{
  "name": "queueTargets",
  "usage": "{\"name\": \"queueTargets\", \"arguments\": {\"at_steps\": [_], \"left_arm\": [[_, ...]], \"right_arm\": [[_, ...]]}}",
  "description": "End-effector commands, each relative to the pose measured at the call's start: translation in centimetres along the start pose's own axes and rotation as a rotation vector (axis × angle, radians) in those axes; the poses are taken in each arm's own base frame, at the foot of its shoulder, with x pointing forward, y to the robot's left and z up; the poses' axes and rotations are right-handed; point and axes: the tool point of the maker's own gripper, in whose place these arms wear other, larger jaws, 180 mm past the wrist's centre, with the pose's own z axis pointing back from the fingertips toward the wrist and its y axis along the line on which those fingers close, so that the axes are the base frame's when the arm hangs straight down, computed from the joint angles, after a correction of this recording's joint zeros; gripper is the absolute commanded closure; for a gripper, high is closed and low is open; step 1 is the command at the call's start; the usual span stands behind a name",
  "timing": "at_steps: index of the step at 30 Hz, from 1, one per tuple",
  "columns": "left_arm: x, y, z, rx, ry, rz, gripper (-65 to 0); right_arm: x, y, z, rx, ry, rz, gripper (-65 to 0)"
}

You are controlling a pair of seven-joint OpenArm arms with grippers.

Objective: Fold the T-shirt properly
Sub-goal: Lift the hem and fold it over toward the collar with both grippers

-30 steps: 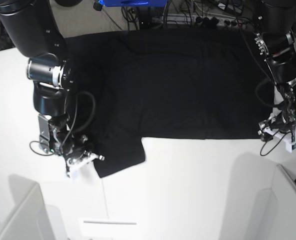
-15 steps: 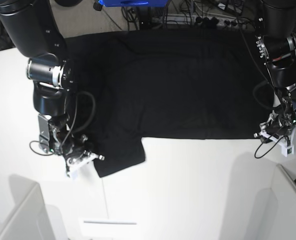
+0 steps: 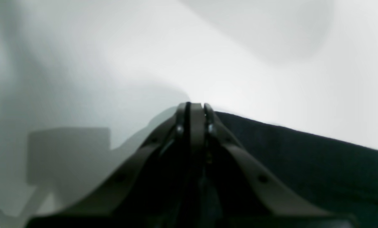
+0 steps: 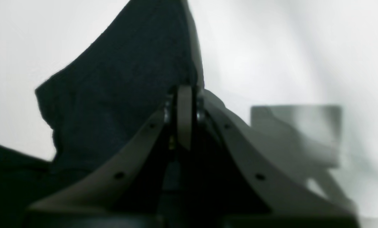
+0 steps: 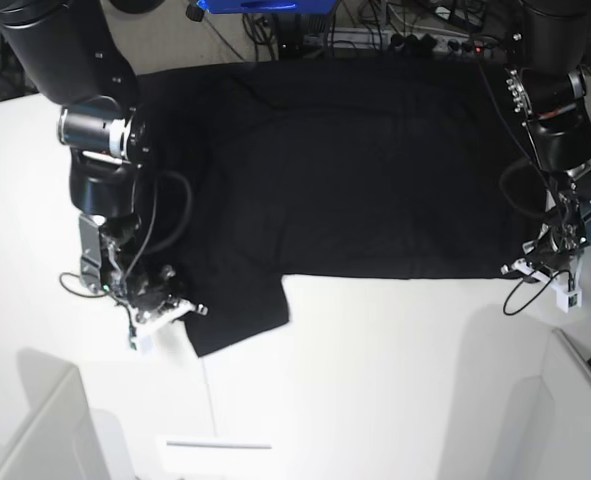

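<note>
T-shirt [image 5: 345,170] spread flat, plain black side up, across the worktop's [image 5: 395,380] far half. Left gripper [image 5: 547,270] fingers closed on its near hem corner; right gripper [image 5: 160,310] fingers closed at the sleeve edge. Cloth looks light, limp, drapes easily; best taken at corners and hems. No containers visible.

Both wrist views are soft and out of focus. In the left wrist view, the large black cloth T-shirt [image 3: 303,164] runs off the right and bottom edges, and whether any fabric sits between the left end effector [image 3: 193,109] tips is hidden. In the right wrist view, the right end effector [image 4: 184,95] covers the sleeve edge. In the base view, both arms are cut off at the top, and the shirt's printed side cannot be seen.
</note>
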Motion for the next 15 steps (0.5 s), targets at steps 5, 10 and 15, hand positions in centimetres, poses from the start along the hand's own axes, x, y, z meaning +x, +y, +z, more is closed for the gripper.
{"name": "queueTargets", "arguments": {"at_steps": [5,10,15], "left_arm": [[3.1,-0.8,2.4,0.002,-0.106,-0.102,0.0],[2.4,-1.3,3.0,-0.001,-0.077,-0.124,0.0],[3.1,-2.1,4.6,-0.001,-0.115,-0.184,0.0]], "right_arm": [[4.2,0.0,2.3,-0.029,-0.118,0.081,0.0],[4.6,0.2,3.6,-0.037,-0.101,0.119,0.0],[5.0,0.4,5.5,-0.051,-0.124,0.164,0.0]]}}
